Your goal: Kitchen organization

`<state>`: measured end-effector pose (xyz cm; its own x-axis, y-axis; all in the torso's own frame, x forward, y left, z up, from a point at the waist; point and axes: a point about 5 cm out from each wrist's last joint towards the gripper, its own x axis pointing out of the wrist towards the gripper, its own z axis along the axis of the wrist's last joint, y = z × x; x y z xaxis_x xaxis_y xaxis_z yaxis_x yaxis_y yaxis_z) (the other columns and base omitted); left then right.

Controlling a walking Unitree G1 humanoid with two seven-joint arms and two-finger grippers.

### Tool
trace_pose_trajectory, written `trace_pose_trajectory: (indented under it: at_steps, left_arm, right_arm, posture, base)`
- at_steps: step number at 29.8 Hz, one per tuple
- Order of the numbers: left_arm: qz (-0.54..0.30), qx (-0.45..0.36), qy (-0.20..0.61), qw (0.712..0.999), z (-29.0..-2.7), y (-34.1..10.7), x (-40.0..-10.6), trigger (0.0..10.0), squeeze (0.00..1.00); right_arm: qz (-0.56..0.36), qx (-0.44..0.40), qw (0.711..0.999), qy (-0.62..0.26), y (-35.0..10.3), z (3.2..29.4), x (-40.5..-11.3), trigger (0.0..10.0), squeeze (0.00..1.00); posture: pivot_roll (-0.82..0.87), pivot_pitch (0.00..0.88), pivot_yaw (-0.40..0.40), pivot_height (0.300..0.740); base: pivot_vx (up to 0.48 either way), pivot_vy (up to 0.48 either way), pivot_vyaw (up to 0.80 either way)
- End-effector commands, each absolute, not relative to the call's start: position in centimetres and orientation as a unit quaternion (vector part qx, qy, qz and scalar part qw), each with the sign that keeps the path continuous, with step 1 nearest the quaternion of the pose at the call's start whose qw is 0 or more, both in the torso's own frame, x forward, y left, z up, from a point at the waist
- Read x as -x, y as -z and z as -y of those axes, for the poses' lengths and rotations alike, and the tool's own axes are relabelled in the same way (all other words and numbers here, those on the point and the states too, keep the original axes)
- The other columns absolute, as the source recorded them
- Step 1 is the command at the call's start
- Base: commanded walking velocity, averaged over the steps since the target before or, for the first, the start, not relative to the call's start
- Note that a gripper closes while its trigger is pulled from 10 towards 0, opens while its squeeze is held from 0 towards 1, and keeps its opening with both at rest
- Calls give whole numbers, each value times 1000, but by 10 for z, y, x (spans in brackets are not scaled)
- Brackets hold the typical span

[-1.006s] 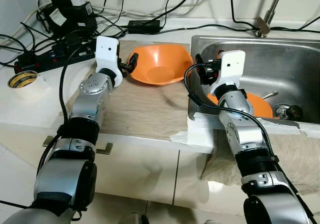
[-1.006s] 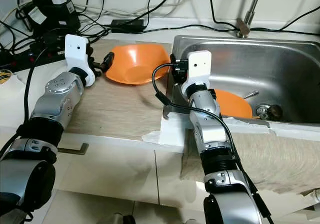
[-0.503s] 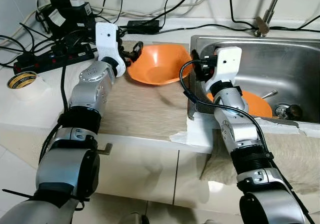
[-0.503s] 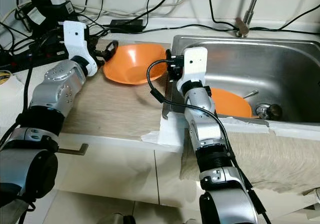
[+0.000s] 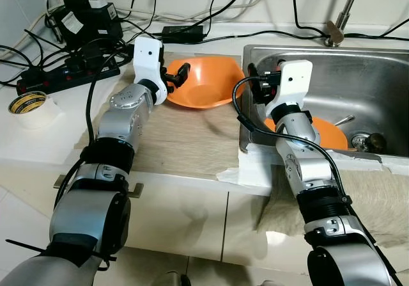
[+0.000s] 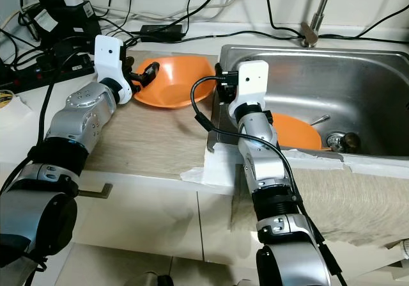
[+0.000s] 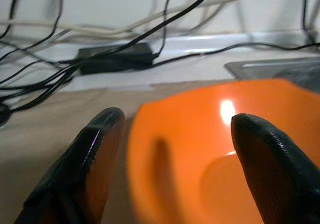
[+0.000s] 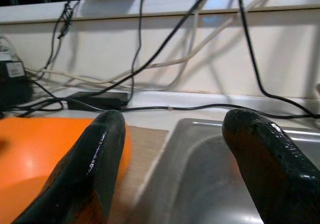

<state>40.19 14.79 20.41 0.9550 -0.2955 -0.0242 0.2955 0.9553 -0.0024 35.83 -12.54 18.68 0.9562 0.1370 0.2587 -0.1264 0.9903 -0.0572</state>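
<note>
Orange bowl (image 5: 203, 81): set upright on the tabletop (image 5: 182, 139), just left of the sink (image 5: 364, 75), on a wood-grain mat.
Left gripper (image 5: 176, 76): held at the bowl's left rim; in the left wrist view its two black fingers (image 7: 90, 159) are seen spread apart, one outside the rim and one over the bowl's hollow, nothing being clasped.
Right gripper (image 8: 175, 164): raised over the sink's left edge; its fingers are parted and nothing is held between them.
Second orange dish (image 5: 329, 132): lying in the sink basin, partly hidden behind the right arm.
Tape roll (image 5: 29, 102): placed on the tabletop's far left, well apart from the bowl.
Power strip (image 5: 67, 71): laid behind the left arm among black cables.
</note>
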Motion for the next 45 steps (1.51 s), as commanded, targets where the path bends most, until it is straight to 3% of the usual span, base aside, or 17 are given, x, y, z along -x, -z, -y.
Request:
trace_pose_trajectory:
  at_steps: [1, 20, 45]
  left_arm:
    - [-6, -1, 137, 991, -156, -206, -401, 10000, 0]
    - [-79, 79, 162, 980, -148, -194, -402, 10000, 0]
    - [-157, 23, 198, 967, -137, -182, -398, 10000, 0]
  right_arm:
    - [135, 15, 989, -58, -187, 130, -357, 10000, 0]
    - [133, 15, 989, -63, -187, 127, -357, 10000, 0]
    - [130, 14, 989, -67, -186, 125, -357, 10000, 0]
  posture:
    - [-143, 0, 106, 732]
    - [-135, 0, 104, 732]
    - [-131, 0, 107, 732]
  base:
    - [0, 0, 0]
    - [0, 0, 0]
    - [0, 0, 0]
